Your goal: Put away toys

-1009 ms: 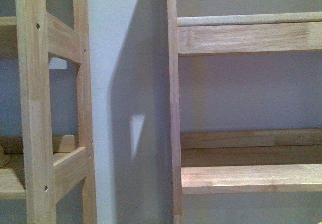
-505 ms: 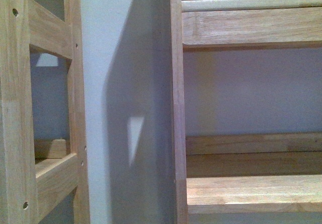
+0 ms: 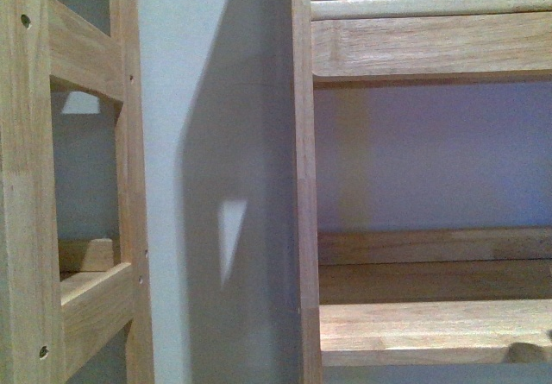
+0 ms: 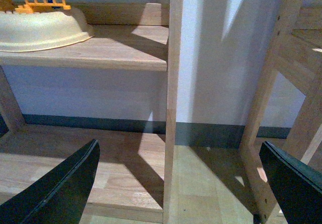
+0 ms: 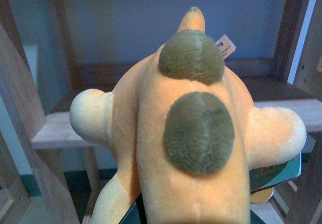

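Left claw (image 4: 178, 146): spread, empty.
Right claw: pinching toy (image 5: 196, 133), fingers hidden.
Risk: soft toy slips free, or snags shelf (image 5: 282, 108) edge and falls.

Wooden shelf units standing on a wood floor (image 4: 211, 183).
Left wrist view: the upper shelf (image 4: 115, 50) carries a cream basin (image 4: 40, 30), with an orange fence piece (image 4: 46, 0) on top of it. The lower shelf (image 4: 115, 168) sits near the floor. Front view: left unit (image 3: 95, 302) and right unit (image 3: 431, 328) stand apart.
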`<action>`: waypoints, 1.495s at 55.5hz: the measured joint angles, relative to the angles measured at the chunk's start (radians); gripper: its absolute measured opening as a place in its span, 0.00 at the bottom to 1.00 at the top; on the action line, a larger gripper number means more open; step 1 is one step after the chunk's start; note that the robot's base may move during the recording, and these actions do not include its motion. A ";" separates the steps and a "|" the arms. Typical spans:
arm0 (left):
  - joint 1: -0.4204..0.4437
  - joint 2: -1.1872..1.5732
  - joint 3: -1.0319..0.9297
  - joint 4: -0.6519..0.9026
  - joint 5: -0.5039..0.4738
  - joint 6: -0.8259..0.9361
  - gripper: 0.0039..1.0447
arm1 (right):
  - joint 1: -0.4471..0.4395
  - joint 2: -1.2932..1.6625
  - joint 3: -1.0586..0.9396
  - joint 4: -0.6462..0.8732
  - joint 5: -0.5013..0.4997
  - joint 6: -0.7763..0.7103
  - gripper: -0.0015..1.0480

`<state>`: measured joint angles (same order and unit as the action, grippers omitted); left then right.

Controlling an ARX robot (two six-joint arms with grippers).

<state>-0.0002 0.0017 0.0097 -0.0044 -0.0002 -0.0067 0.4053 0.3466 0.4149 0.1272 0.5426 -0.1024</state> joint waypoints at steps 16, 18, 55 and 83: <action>0.000 0.000 0.000 0.000 0.000 0.000 0.94 | -0.014 0.161 0.285 0.101 -0.043 -0.175 0.07; 0.000 0.000 0.000 0.000 0.000 0.000 0.94 | -0.042 0.181 0.327 0.103 -0.082 -0.188 0.07; 0.000 0.000 0.000 0.000 0.000 0.000 0.94 | -0.830 0.664 0.899 0.145 -0.824 0.275 0.07; 0.000 0.000 0.000 0.000 0.000 0.000 0.94 | -0.612 1.103 1.286 0.093 -0.808 0.356 0.07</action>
<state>-0.0002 0.0017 0.0097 -0.0044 -0.0002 -0.0067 -0.2062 1.4498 1.7008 0.2199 -0.2649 0.2535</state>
